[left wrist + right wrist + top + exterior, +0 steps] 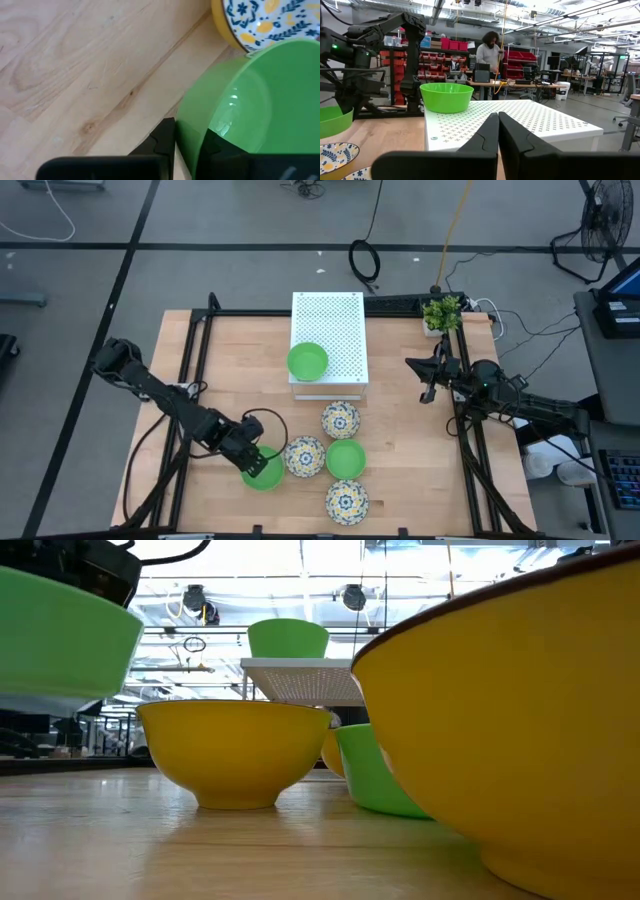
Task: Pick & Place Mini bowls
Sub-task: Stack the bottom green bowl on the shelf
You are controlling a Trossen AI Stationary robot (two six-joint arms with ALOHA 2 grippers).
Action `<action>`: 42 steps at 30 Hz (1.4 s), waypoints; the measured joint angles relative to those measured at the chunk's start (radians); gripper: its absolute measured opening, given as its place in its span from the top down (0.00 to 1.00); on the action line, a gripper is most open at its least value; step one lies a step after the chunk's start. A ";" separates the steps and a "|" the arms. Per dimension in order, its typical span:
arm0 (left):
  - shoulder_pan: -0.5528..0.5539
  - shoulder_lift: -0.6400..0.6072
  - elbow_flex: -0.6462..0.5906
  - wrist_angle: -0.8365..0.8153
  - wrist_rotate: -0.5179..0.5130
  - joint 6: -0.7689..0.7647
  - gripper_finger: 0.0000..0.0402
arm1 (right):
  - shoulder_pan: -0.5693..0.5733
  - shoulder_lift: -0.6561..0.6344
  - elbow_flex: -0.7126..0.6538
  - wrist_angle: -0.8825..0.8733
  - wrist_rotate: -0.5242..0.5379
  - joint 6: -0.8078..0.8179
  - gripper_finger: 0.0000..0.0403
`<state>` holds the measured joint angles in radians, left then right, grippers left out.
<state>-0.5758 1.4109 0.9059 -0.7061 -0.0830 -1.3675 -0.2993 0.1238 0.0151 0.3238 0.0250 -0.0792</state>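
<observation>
Six mini bowls show in the high view. One green bowl (307,361) stands on the white perforated box (335,320). A second green bowl (345,459) and three floral bowls (340,419), (305,455), (347,500) sit on the table in front of the box. My left gripper (252,452) is shut on the third green bowl (264,472) at the cluster's left. My right gripper (430,383) is shut on nothing and hovers right of the box, near the potted plant (441,312). My left gripper (187,140) holds the green bowl by its rim (192,112), one finger (162,140) outside the wall and one finger (217,145) inside. It comes from the table's left side. In the low view the bowl (60,635) hangs clear above the table.
The held bowl is close beside a floral bowl (265,22). The box sits at the table's far middle. Bare wood lies left of the cluster (200,360) and between the bowls and the right arm (410,450). A person (489,55) stands in the room beyond.
</observation>
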 joint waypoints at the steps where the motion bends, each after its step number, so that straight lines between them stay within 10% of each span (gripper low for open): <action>1: 0.000 -0.003 0.000 0.000 0.000 0.007 0.91 | 0.000 0.000 0.000 0.000 0.000 0.000 1.00; 24: 0.000 -0.015 0.000 0.002 0.058 0.058 0.91 | 0.000 0.000 0.000 0.000 0.000 0.000 1.00; 42: 0.005 -0.235 0.001 0.007 -0.108 0.056 0.91 | 0.000 0.000 0.000 0.000 0.000 0.000 1.00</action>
<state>-0.5705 1.1759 0.9066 -0.6994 -0.1913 -1.3117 -0.2996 0.1236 0.0154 0.3237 0.0248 -0.0792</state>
